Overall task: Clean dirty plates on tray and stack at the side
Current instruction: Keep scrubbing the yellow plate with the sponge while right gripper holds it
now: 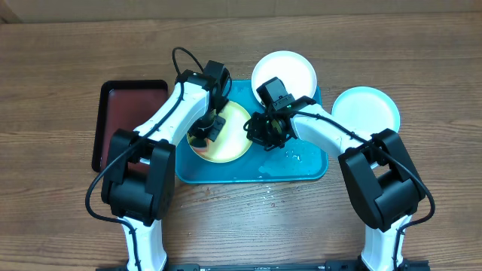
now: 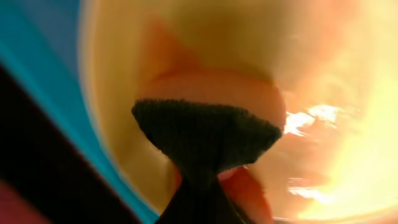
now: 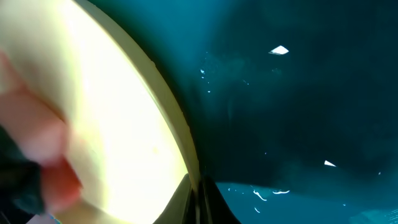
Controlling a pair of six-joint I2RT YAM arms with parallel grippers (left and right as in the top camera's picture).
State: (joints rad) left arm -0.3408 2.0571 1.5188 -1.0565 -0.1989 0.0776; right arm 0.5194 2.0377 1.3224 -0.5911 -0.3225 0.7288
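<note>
Note the left gripper (image 1: 206,129) clamps a sponge (image 2: 208,134) onto the yellow-green plate (image 1: 230,143); the right gripper (image 1: 253,130), closed, pinches its right rim.

Brown wooden desk (image 1: 53,218) seen from above.
Its grain runs left to right under even light; a paler strip (image 1: 376,4) lies along the far edge.

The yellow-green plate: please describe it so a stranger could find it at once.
Find the turquoise tray in the middle of the wooden table. On its left half lies a round plate. It alone is yellow-green; the white plate and the light blue plate lie farther right.
</note>
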